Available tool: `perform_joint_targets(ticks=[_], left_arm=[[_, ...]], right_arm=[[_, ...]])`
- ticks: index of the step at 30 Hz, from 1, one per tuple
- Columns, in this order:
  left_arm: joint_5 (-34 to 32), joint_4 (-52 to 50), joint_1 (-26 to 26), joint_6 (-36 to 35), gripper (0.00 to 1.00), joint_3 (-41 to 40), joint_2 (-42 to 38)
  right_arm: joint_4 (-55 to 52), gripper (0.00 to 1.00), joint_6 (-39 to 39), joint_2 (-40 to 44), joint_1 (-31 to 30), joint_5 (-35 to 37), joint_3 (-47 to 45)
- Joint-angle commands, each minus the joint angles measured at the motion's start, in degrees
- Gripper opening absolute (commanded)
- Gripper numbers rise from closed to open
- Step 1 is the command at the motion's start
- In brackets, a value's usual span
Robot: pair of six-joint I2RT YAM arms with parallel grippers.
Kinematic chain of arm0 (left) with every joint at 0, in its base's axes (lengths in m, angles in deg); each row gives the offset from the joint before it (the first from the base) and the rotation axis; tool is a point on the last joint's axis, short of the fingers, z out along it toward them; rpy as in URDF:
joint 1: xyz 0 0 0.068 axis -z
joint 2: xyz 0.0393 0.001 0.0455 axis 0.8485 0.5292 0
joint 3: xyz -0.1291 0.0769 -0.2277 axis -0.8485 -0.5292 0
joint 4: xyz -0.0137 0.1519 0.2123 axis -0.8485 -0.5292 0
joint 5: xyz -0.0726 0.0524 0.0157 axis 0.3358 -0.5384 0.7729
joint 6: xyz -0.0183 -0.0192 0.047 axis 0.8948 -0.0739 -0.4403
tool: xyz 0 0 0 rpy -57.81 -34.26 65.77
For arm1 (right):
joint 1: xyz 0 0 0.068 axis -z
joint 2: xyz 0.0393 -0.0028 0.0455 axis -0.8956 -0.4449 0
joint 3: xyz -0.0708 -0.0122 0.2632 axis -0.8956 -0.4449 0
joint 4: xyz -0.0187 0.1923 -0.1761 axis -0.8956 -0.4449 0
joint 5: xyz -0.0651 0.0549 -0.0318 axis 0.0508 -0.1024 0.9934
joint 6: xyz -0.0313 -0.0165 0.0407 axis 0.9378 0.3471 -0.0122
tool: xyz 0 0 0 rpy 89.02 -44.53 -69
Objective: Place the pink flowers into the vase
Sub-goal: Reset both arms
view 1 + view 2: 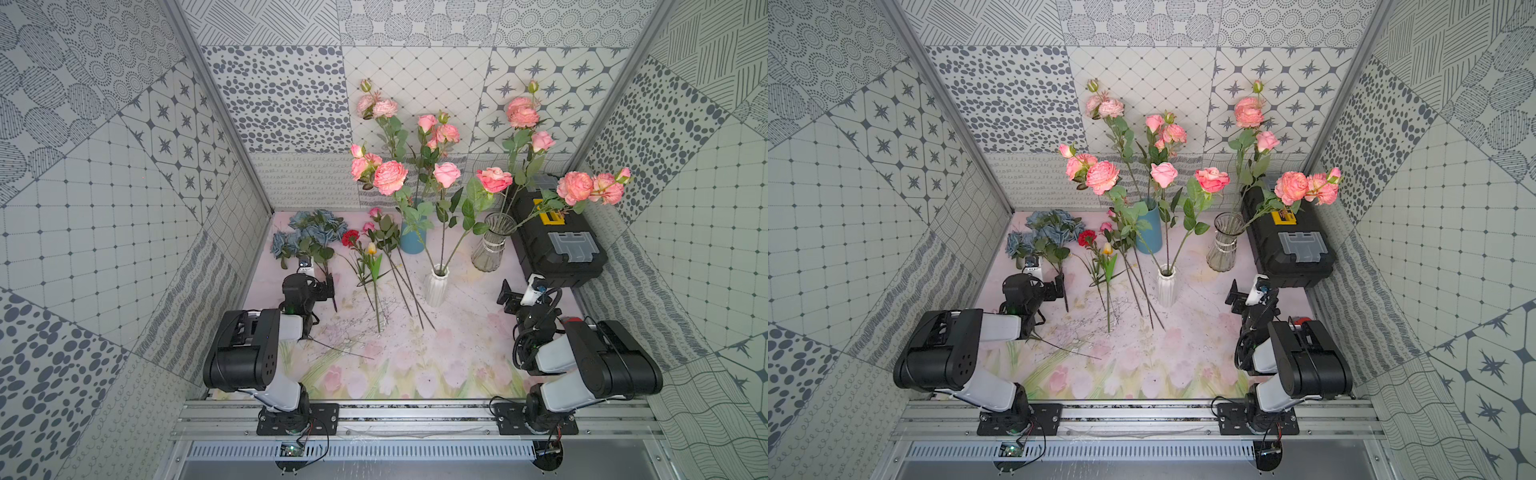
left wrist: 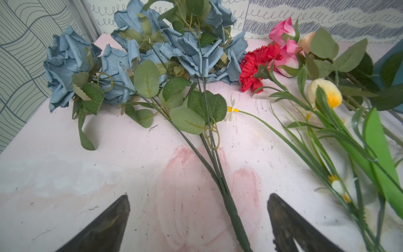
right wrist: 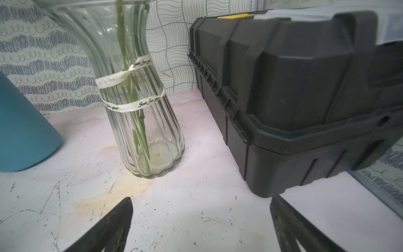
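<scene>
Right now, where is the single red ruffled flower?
In both top views, the red ruffled flower lies toward the back left, between the dusty blue flower bunch and the tall blue vase.

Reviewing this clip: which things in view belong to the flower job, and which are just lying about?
Job: pink flowers standing in vases; loose pink flowers lying flat; white vase; blue vase; glass vase.
Lying about: blue flowers; red carnation; yellow tulip; toolbox.
</scene>
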Motion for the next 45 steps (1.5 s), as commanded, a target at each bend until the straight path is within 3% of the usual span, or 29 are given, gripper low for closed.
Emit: perform_joint_targets(ticks=[1,6,17,26,45], left_arm=[[0.1,-0.2,0.0,-0.7,0.98,0.6,0.3],[0.1,-0.2,0.1,-0.7,0.98,0.6,0.3],[0.1,-0.2,0.1,-0.7,0.98,0.6,0.3],[0.1,-0.2,0.0,-0.7,0.98,0.6,0.3],[0.1,-0.2,0.1,-0.7,0.98,0.6,0.3]], right_arm=[[1.6,0.98,4.8,-2.0,-2.3,-0.3,3.3],[2.5,0.98,5.9,-4.0,-3.7,1.4,4.2],[-20.4,0.98,5.7,-1.8,-4.1,2.8,15.1],[-24.9,0.98,2.9,-1.6,-1.2,0.3,17.2],[-24.9,0.98,2.9,-1.6,-1.2,0.3,17.2]])
